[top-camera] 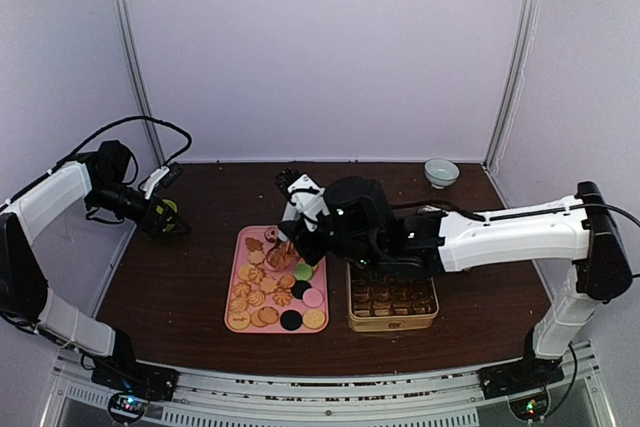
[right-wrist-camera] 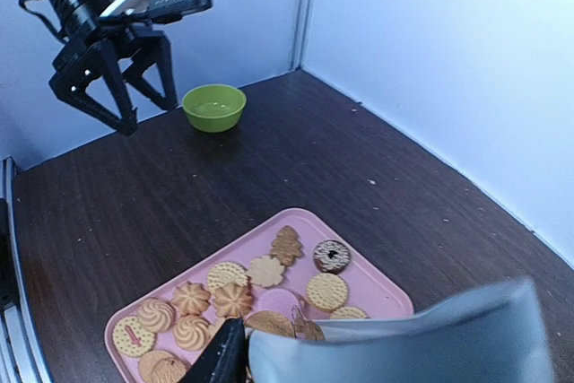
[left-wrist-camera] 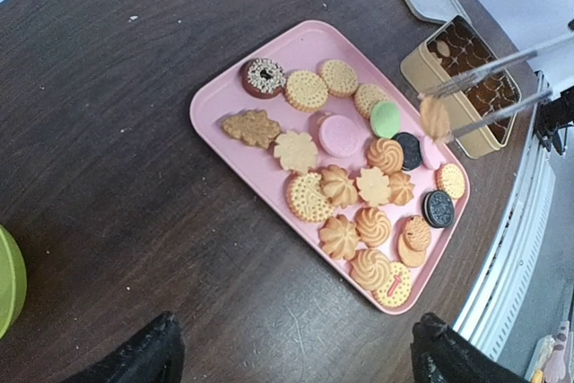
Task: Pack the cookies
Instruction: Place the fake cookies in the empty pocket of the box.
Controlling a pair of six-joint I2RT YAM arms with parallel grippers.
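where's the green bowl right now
In the right wrist view the green bowl sits at the table's left side near the wall, by the open left gripper.

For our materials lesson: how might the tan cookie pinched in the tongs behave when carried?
The cookie looks thin and stiff, so it is probably light but brittle under a hard squeeze. The tongs hold it only at their narrow tips, so it may pivot or slip out.

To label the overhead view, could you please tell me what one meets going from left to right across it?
left gripper → pink tray → gold cookie tin → small pale bowl at the back
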